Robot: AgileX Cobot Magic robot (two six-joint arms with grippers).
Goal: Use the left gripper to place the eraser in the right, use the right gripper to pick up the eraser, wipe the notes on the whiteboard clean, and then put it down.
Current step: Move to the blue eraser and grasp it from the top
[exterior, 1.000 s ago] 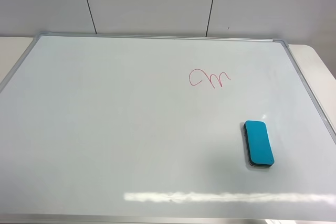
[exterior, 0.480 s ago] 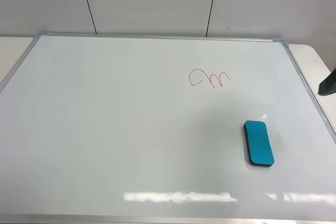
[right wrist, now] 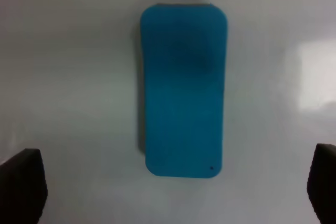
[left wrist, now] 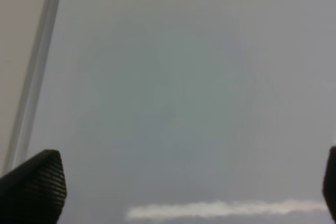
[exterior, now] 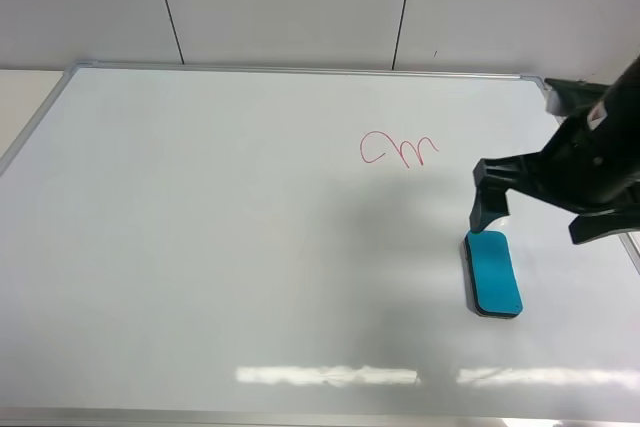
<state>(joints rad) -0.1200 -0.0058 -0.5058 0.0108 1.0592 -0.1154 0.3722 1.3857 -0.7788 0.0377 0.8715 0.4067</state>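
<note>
Hovering spread wide over the eraser (exterior: 492, 273), the right gripper (exterior: 534, 226) should pinch its long sides; it looks light and firm.

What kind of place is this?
Probably a robot test bench: the whiteboard lies flat like a table, with red notes and the eraser on it, and the right gripper hovers over the eraser.
</note>
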